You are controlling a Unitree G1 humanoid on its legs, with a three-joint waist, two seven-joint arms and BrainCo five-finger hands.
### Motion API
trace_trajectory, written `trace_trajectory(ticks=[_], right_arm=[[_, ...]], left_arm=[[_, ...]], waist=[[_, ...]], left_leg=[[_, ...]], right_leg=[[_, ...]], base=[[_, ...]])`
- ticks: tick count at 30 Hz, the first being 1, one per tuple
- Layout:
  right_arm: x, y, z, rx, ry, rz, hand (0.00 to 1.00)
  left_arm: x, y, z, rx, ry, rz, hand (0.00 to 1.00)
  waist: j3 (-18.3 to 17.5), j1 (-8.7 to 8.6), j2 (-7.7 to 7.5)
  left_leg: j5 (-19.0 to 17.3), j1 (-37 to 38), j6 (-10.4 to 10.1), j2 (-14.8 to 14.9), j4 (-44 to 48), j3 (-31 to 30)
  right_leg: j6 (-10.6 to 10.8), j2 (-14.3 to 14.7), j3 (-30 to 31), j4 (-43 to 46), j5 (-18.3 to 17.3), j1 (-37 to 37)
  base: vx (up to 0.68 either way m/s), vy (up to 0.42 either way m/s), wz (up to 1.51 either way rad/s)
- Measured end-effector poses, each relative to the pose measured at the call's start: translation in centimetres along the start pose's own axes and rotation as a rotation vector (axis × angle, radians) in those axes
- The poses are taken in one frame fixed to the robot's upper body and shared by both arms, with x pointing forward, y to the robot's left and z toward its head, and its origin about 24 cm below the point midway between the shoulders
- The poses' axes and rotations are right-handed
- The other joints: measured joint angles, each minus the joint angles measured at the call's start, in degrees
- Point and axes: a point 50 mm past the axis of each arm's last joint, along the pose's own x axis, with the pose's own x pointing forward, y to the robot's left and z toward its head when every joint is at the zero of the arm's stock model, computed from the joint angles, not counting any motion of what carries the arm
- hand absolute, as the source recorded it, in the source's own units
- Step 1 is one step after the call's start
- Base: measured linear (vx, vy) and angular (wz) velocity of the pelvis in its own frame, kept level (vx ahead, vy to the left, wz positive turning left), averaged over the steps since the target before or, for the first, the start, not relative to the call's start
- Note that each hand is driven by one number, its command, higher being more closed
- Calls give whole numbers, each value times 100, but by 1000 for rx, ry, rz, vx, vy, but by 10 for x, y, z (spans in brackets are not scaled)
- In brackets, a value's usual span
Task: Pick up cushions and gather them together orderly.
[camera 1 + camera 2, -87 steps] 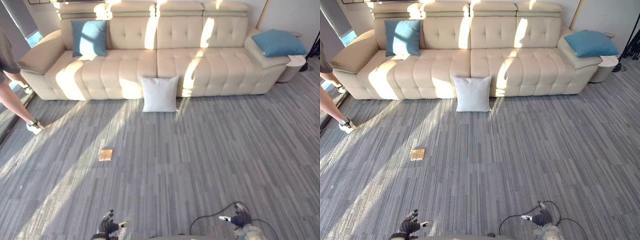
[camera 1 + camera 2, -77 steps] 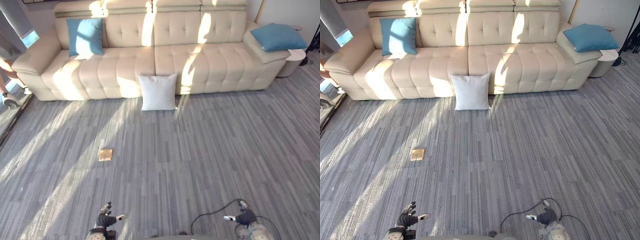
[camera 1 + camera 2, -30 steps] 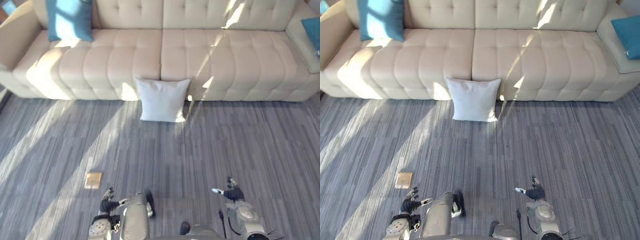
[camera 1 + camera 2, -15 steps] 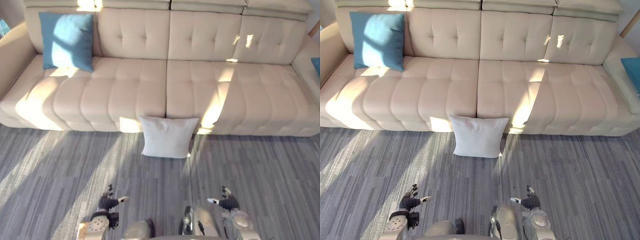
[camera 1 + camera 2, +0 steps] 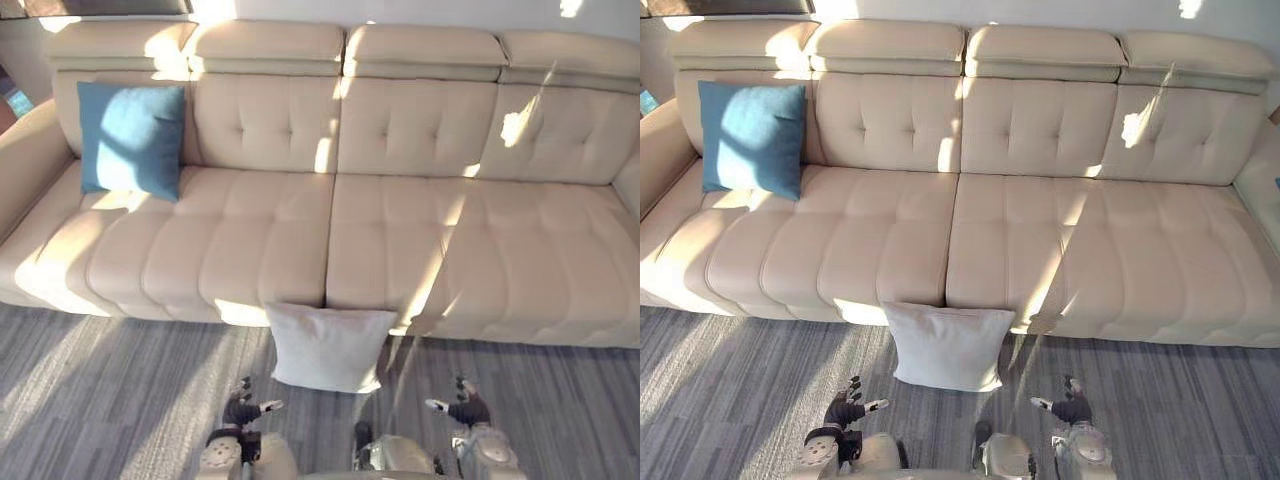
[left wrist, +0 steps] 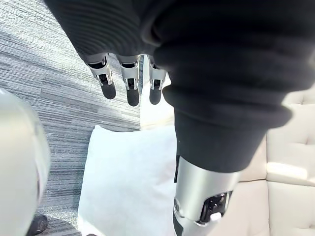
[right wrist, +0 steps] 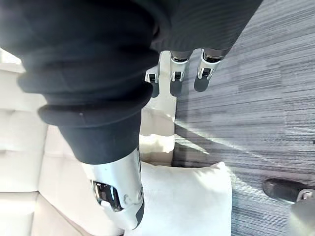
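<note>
Step in hand, by my judgement: approach to the first pickup, with no cushion lifted yet. The white cushion (image 5: 328, 347) stands on the grey floor (image 5: 90, 400) at the lower centre of the left eye view. It leans against the front of the cream sofa (image 5: 470, 250), below the seam between the two middle seats. The blue cushion (image 5: 131, 139) is propped upright against the backrest at the upper left, well apart from the white one. The left hand (image 5: 242, 410) sits near the bottom edge, just left of the white cushion's lower corner. The right hand (image 5: 463, 409) sits near the bottom edge to the right, near the cushion but apart from it. Neither hand touches it. In the left wrist view the fingers (image 6: 129, 87) are straight and loosely spread, thumb apart, holding nothing. The right wrist view shows the same: fingers (image 7: 175, 81) relaxed, empty. Both arms are low, hands pointing toward the sofa and flanking the cushion. Next move, I judge: reach forward and inward, take the white cushion by both side edges and lift it to the seat, likely beside the blue cushion. Risk: the filling is soft, so a one-sided grip may let it sag.
</note>
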Motion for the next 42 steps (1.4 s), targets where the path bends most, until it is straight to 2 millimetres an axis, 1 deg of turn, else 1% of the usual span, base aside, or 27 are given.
trace_trajectory(ticks=[2, 3, 4, 5, 6, 7, 8, 9, 11, 14, 16, 17, 19, 20, 21, 23, 24, 26, 27, 30, 32, 33, 34, 35, 37, 38, 42], right_arm=[[-1, 2, -2, 3, 4, 3, 0], [-1, 2, -1, 3, 1, 1, 0], [2, 4, 5, 3, -16, 6, 0], [6, 7, 17, 6, -47, 3, 0], [8, 7, 22, 9, -59, 0, 0], [14, 11, 38, 15, -104, 3, 0], [17, 13, 50, 25, -139, -2, 0], [18, 14, 66, 40, -193, -7, 0], [20, 16, 85, 74, -254, -8, 0], [25, 20, 124, 133, -353, -23, 0], [27, 25, 160, 169, -435, -19, 0], [28, 25, 170, 185, -456, -19, 0], [26, 25, 211, 240, -550, -26, 0], [22, 24, 240, 270, -615, -34, 0], [19, 23, 254, 288, -649, -36, 0], [7, 21, 308, 372, -759, -31, 0], [3, 20, 318, 395, -782, -29, 0], [-14, 18, 360, 457, -873, -17, 0], [-19, 18, 369, 475, -892, -6, 0], [-46, 28, 409, 499, -998, 45, 0], [-58, 36, 423, 492, -1039, 70, 0], [-70, 45, 435, 499, -1070, 92, 100], [-72, 46, 437, 503, -1075, 96, 100], [-80, 54, 442, 496, -1093, 117, 100], [-89, 63, 448, 485, -1119, 133, 100], [-93, 66, 450, 494, -1125, 141, 100], [-96, 65, 452, 500, -1138, 132, 100]], left_arm=[[2, 4, 5, 11, -15, 7, 0], [4, 5, 9, 14, -26, 7, 0], [6, 8, 13, 22, -38, 13, 0], [11, 10, 25, 36, -70, 18, 0], [14, 10, 33, 44, -91, 19, 0], [19, 11, 52, 55, -148, 27, 0], [22, 13, 65, 46, -190, 36, 0], [25, 15, 82, 26, -243, 53, 0], [28, 18, 105, -10, -309, 75, 0], [33, 25, 160, -115, -458, 121, 0], [32, 33, 196, -227, -552, 163, 0], [32, 36, 207, -262, -579, 172, 0], [26, 45, 249, -396, -683, 202, 0], [20, 48, 275, -461, -745, 206, 0], [17, 49, 286, -489, -773, 206, 0], [6, 50, 318, -564, -853, 187, 0], [3, 49, 325, -575, -872, 178, 0], [-9, 43, 352, -598, -945, 138, 0], [-11, 41, 357, -602, -957, 128, 0], [-30, 21, 388, -592, -1038, 51, 0], [-38, 10, 399, -579, -1071, 17, 0], [-46, -5, 410, -571, -1092, -33, 0], [-47, -8, 412, -566, -1097, -43, 0], [-53, -21, 419, -546, -1113, -79, 100], [-61, -34, 426, -540, -1128, -100, 100], [-64, -36, 429, -552, -1130, -94, 100], [-66, -28, 431, -548, -1142, -41, 100]], waist=[[4, 0, -108], [22, 2, -123], [59, 5, -153], [150, -3, -164], [238, 0, -169], [463, 9, -168], [577, 18, -145], [709, 22, -123], [845, 29, -127], [1101, 40, -181], [1314, 26, -172], [1343, 18, -172], [1524, 20, -167], [1677, 23, -178], [1744, 27, -173], [1836, 21, -163], [1837, 20, -163], [1846, 23, -161], [1848, 23, -160], [1852, 35, -159], [1852, 37, -159], [1852, 34, -158], [1852, 34, -159], [1852, 35, -158], [1851, 20, -158], [1851, 14, -158], [1851, 12, -158]], left_leg=[[-78, 0, 120, -192, -98, 150], [-106, -49, 157, -221, -58, 203], [-161, -221, 230, -287, 66, 284], [-193, -484, 275, -328, 280, 360], [-199, -588, 285, -340, 399, 388], [-220, -824, 316, -337, 694, 447], [-314, -1008, 334, -307, 935, 459], [-514, -1242, 380, -266, 1240, 460], [-750, -1605, 455, -210, 1642, 463], [-1057, -2622, 504, -135, 2427, 449], [-1099, -3331, 559, -46, 2863, 432], [-1084, -3573, 586, -20, 3008, 424], [-1097, -4426, 620, 116, 3528, 420], [-1097, -4849, 621, 170, 3748, 408], [-1097, -5051, 622, 209, 3861, 406], [-1108, -5882, 643, 327, 4285, 398], [-1107, -6081, 645, 340, 4378, 386], [-1107, -6825, 647, 433, 4733, 324], [-1106, -6976, 649, 441, 4804, 306], [-1098, -7593, 662, 523, 5045, 292], [-1052, -7721, 739, 536, 5065, 293], [-1040, -7791, 753, 555, 5072, 292], [-1039, -7797, 754, 560, 5074, 293], [-1039, -7803, 754, 586, 5079, 293], [-1039, -7803, 753, 601, 5063, 290], [-1026, -7804, 731, 601, 5011, 298], [-970, -7800, 684, 592, 4867, 301]], right_leg=[[190, -204, 132, 100, -96, -102], [233, -246, 170, 190, -133, -205], [299, -330, 251, 457, -234, -453], [378, -411, 288, 711, -298, -762], [382, -439, 304, 817, -300, -882], [411, -490, 348, 1059, -319, -1109], [465, -500, 394, 1266, -376, -1290], [454, -502, 405, 1572, -530, -1527], [460, -524, 415, 2056, -734, -1922], [468, -581, 417, 2887, -986, -2982], [464, -566, 428, 3278, -1000, -3677], [453, -566, 430, 3413, -1009, -3915], [417, -535, 449, 3895, -1040, -4743], [410, -524, 466, 4110, -1044, -5165], [410, -508, 476, 4216, -1044, -5370], [407, -472, 503, 4639, -1043, -6227], [406, -468, 511, 4738, -1042, -6429], [401, -432, 505, 5085, -1037, -7165], [398, -424, 505, 5155, -1035, -7320], [350, -387, 525, 5427, -1003, -7971], [328, -384, 520, 5476, -988, -8124], [310, -376, 516, 5500, -976, -8207], [308, -373, 516, 5502, -974, -8217], [305, -362, 503, 5503, -972, -8225], [298, -359, 480, 5482, -968, -8224], [275, -358, 472, 5429, -952, -8225], [242, -362, 432, 5313, -924, -8224]], base=[[145, 191, -16], [114, 189, -20], [74, 177, -21], [56, 165, -19], [5, 159, -16], [-56, 117, -13], [-100, 137, -11], [-111, 99, -3], [-126, 71, 0], [-200, 9, -2], [-166, 3, -8], [-124, -2, -7], [-141, -11, -5], [-139, -18, -5], [-135, -39, -10], [-123, -60, -14], [-112, -66, -11], [-128, -69, -10], [-141, -64, -9], [-112, -48, -8], [-66, -30, -1], [-62, -30, -1], [-63, -28, -4], [-37, -9, -5], [-34, 3, -4], [-33, 15, -2], [0, 0, 0]])
